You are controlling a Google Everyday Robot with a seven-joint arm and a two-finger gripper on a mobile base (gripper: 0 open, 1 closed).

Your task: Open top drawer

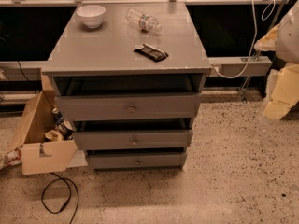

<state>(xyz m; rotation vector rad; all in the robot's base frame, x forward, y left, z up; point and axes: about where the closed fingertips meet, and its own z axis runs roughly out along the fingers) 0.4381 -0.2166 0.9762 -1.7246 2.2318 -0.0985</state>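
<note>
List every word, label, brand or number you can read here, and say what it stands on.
No text can be read here.
water bottle: its label is too blurred to read.
snack wrapper: its print is too blurred.
can in the cardboard box: too small.
top drawer: no marking.
The pincer is not in view.
</note>
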